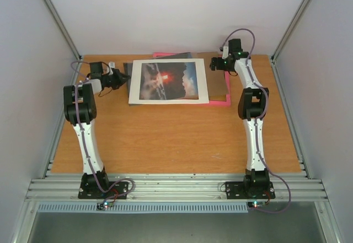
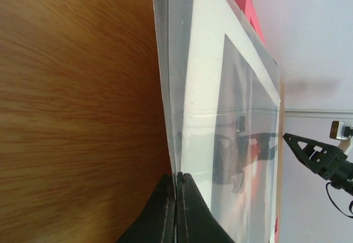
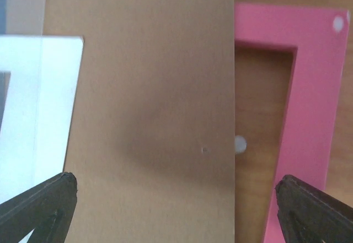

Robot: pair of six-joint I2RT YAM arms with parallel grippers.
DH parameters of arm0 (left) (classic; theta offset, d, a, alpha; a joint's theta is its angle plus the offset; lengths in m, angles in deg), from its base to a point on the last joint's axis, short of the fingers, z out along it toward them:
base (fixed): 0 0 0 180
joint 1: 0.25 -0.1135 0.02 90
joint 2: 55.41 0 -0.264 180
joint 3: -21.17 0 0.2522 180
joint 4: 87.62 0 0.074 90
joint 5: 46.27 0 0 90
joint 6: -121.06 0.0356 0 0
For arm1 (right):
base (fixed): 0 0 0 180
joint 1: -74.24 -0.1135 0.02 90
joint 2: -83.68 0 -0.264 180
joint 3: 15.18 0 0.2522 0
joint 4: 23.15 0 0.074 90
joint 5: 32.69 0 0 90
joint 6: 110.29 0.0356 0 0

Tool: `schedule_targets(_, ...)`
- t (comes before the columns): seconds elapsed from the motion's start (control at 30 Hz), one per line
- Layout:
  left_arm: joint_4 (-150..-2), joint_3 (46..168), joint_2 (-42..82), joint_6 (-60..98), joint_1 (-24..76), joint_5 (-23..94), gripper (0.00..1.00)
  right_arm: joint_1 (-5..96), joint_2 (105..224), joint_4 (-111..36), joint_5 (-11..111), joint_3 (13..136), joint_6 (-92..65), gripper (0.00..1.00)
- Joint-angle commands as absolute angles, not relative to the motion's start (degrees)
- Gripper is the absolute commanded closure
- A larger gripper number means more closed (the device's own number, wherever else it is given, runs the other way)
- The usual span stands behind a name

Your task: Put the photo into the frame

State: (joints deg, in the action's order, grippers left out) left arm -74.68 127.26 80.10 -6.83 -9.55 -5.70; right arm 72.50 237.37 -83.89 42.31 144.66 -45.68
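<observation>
My left tool [image 2: 176, 177] is pressed together on the left edge of the clear sheet, I judge so that I can lift and steer it. My right tool [image 3: 176, 187] hangs spread over the backing board [image 3: 154, 88], placed to shift it. The photo rests on that board, which part-covers the pink frame [image 3: 314, 88] at the far side of the surface [image 1: 176, 138].
</observation>
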Motion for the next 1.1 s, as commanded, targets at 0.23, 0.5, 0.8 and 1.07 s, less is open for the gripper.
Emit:
schedule_targets(0.23, -74.13, 130.22, 83.35, -5.10, -9.64, -5.43, 1.00, 71.20, 243.01, -81.87, 40.37, 150.77, -41.73, 0.03)
schedule_targets(0.5, -74.48, 130.95, 84.27, -6.62, -9.14, -5.52, 0.97, 71.17, 243.83, -81.46, 42.06, 150.90, -37.98, 0.02)
schedule_targets(0.8, -76.45, 132.93, 86.31, -9.08, -7.51, -6.31, 0.78, 71.17, 243.24, -85.52, 32.42, 150.90, -33.33, 0.07)
schedule_targets(1.07, -77.97, 135.63, 88.85, -11.45, -5.04, -6.49, 0.63, 71.17, 241.02, -86.10, 21.28, 149.94, -30.50, 0.09)
